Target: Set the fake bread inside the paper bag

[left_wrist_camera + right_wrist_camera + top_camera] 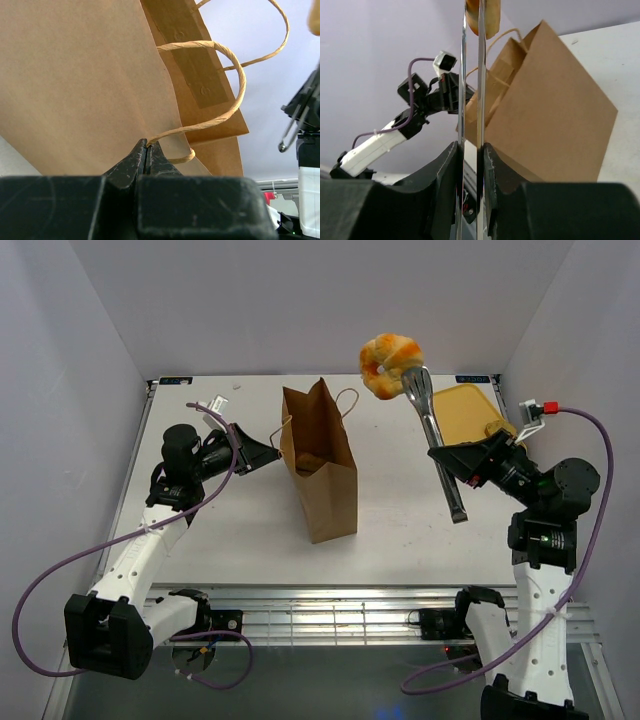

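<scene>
The left gripper (147, 151) is clenched on the twisted handle (235, 80) of the paper bag (325, 475), which stands upright mid-counter (400, 530). The right gripper (470, 150) clamps metal tongs (437, 445) pinching a golden bread roll (390, 364) aloft, near the yellow tray (470, 410) at the counter's far right corner.

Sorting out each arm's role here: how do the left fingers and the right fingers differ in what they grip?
The left fingers pinch the paper bag's handle directly; the right fingers clamp metal tongs, which carry a golden roll. The left fingers sit beside the bag's rim; the right fingers hold their load raised, to the bag's right in the top view. Both are shut on something.
</scene>
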Motion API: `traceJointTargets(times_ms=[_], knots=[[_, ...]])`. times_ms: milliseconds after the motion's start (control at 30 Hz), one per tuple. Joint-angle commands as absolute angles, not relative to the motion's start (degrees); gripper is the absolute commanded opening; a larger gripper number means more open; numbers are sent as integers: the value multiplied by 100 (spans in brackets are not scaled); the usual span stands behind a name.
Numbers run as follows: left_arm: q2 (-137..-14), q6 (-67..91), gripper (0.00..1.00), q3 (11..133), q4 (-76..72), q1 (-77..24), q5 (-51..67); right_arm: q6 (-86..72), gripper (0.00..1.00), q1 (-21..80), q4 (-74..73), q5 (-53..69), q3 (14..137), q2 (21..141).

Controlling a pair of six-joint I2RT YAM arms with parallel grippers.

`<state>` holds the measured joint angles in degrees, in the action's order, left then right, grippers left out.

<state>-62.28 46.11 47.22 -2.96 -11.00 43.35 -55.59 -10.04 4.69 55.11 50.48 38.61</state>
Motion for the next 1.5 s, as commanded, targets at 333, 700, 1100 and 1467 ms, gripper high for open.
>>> traceJointTargets(times_ms=[333, 700, 1100, 1467], knots=[[-6135, 4614, 0, 4658, -88, -1125, 4377, -4835, 19, 930, -316, 5109, 5880, 4297], [-6135, 4684, 0, 4799, -70, -1125, 4351, -3894, 20, 2970, -1125, 2910, 6047, 4755], [-6126, 4693, 0, 4869, -35, -1125, 4333, -3586, 25, 3006, -1626, 2329, 6152, 4650], [-6126, 4702, 0, 4896, -35, -1125, 4342, -3577, 30, 3015, -1653, 2487, 6074, 4535]])
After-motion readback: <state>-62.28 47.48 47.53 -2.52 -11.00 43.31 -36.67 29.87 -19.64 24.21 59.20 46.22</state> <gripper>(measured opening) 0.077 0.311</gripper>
